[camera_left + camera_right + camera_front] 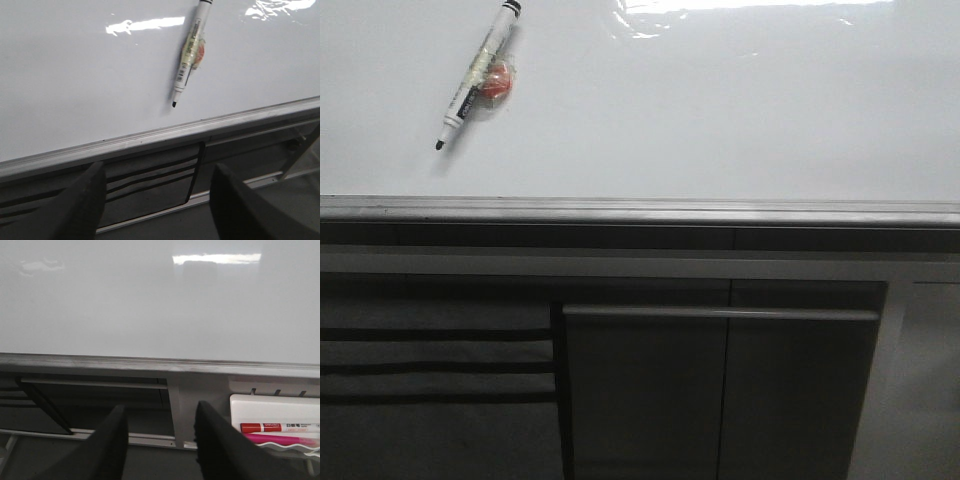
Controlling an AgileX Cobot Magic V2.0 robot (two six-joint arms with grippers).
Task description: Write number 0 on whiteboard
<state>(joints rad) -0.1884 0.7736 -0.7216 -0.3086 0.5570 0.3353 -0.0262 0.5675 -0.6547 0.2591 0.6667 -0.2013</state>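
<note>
Lying uncapped on whiteboard (pixel 720 110): marker (pixel 478 75).

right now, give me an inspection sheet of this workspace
surface: whiteboard glossy, glare along far edge, grey edge strip
job's things: no 0 drawn; black marker lying uncapped on the board, tip toward the near edge, a small red piece taped to it
clutter: tray with red and pink markers
grippers: left gripper and right gripper open, fingers empty, off the board
cables: nothing seen
surroundings: grey metal frame bars and floor below the board
</note>
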